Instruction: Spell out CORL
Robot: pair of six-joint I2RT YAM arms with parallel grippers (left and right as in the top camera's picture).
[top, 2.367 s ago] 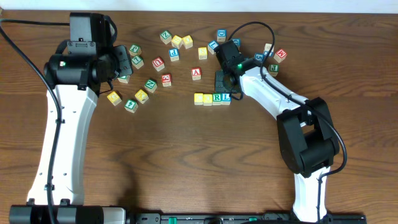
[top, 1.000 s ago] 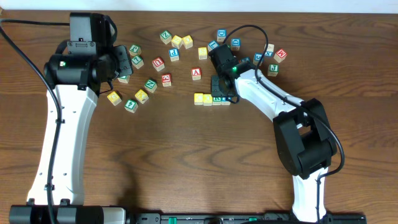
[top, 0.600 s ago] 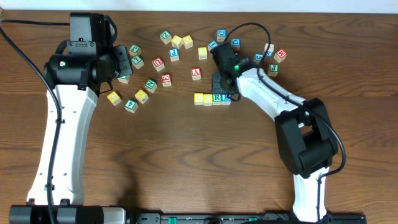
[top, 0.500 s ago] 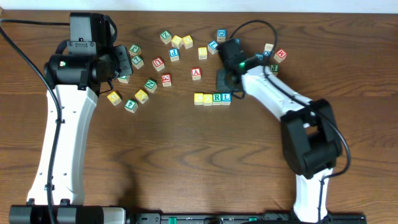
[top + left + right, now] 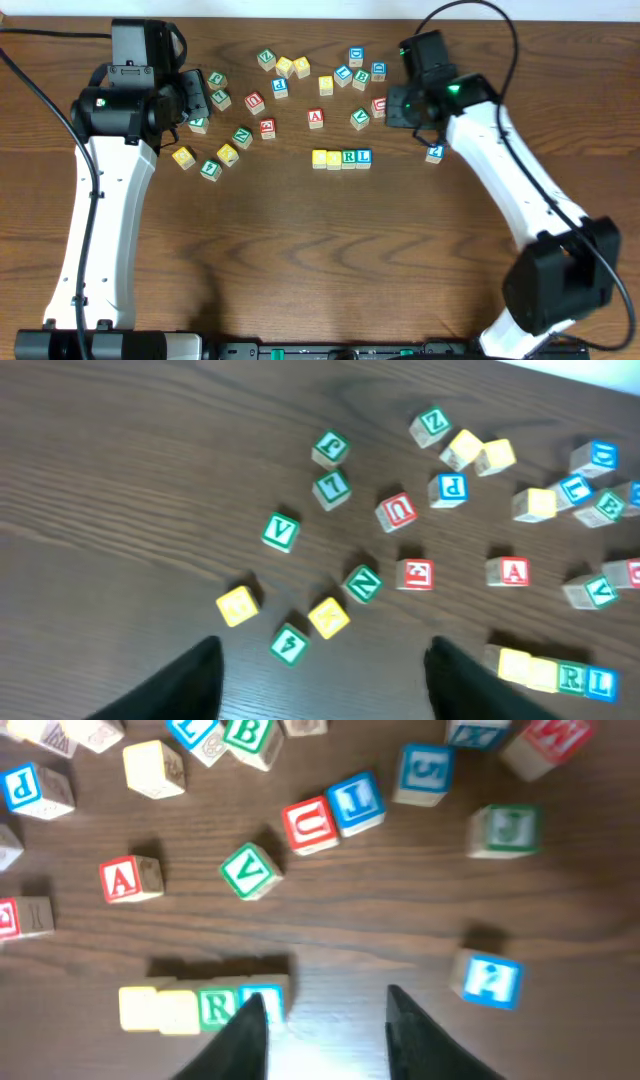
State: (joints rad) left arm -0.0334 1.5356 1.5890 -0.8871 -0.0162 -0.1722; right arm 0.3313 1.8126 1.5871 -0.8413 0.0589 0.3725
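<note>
A row of four blocks lies mid-table: two yellow blocks [image 5: 326,158], a green R block [image 5: 349,157] and a blue L block [image 5: 364,157]. In the right wrist view the yellow pair [image 5: 158,1008] and R block [image 5: 217,1007] show plainly. The L block [image 5: 274,1000] is partly behind one finger. My right gripper [image 5: 400,106] [image 5: 325,1025] hovers up and to the right of the row, open with nothing between its fingers. My left gripper [image 5: 198,99] [image 5: 325,675] stands open over the left cluster, empty. The left wrist view catches the row [image 5: 555,674] at its lower right.
Loose letter blocks lie scattered across the back of the table: red A [image 5: 316,117], green V [image 5: 360,117], red U [image 5: 378,106], a blue block [image 5: 435,153], and a green and yellow cluster [image 5: 225,150] by the left arm.
The right gripper has left the L end of the row, moved up and right and opened. The left gripper's jaws have opened where it stands. The row stays in place.
</note>
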